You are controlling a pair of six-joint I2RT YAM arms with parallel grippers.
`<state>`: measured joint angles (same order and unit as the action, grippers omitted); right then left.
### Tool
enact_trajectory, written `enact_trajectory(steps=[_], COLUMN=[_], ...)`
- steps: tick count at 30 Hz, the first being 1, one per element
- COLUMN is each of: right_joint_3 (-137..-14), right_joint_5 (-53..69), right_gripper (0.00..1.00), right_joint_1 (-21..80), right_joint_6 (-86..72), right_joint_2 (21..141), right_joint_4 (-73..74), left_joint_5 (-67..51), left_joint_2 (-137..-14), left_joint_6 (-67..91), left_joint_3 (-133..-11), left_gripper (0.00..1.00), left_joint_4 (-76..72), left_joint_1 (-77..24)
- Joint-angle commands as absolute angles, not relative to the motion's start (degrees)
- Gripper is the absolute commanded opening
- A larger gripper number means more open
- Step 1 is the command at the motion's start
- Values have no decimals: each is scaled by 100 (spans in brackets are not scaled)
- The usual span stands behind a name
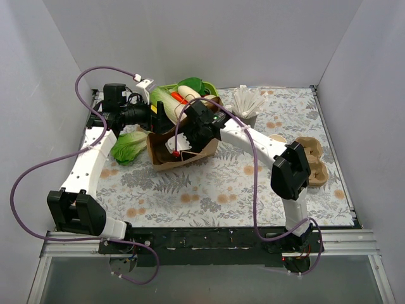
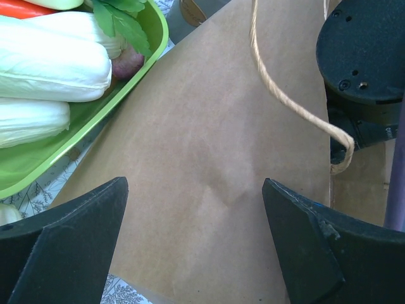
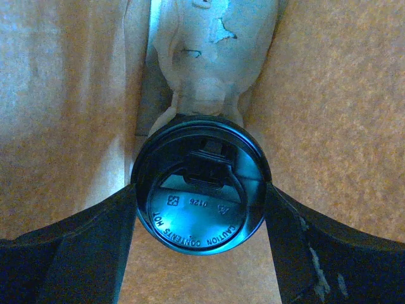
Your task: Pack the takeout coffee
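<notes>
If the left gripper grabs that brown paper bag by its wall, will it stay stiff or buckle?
The paper bag probably buckles: its wall already shows soft creases. It looks thin and light, so a push may fold or slide it rather than meet resistance. The twine handle curves loosely, so it should flop rather than give a firm hold.

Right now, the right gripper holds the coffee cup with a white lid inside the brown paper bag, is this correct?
Only the colour is wrong: the lid is black. The right wrist view shows the right gripper holding the takeout coffee inside the brown paper bag.
</notes>
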<state>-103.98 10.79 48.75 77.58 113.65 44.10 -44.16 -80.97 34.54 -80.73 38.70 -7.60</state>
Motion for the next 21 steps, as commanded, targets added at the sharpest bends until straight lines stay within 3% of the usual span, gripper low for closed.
enact_trajectory(steps=[1,9,10,12,15,21], right_joint_3=[-10809,-11689,-11759,-11988,-11963,-11269], right_joint_5=[1274,1546,1564,1617,1600,1669], right_gripper=[1,1,1,1,1,1], right_joint_1=[4834,4825,4825,4825,4834,4913], right_joint_6=[8016,8007,7998,7998,7893,7945], right_joint_2=[11777,12164,12190,12269,12244,11664], right_joint_4=[5746,6828,6925,7284,7497,7497], left_joint_5=[-4527,-4054,-3747,-1955,-680,-738], left_joint_2=[-8016,-7814,-7735,-7446,-6909,-6856], left_joint_6=[3419,3515,3646,4112,3756,3770], left_joint_3=[-8200,-8350,-8350,-8227,-8112,-8499], left_gripper=[89,91,98,98,98,98], left_joint_4=[4008,3930,3781,2916,1850,1994], left_joint_1=[-773,-756,-747,-721,-677,-650])
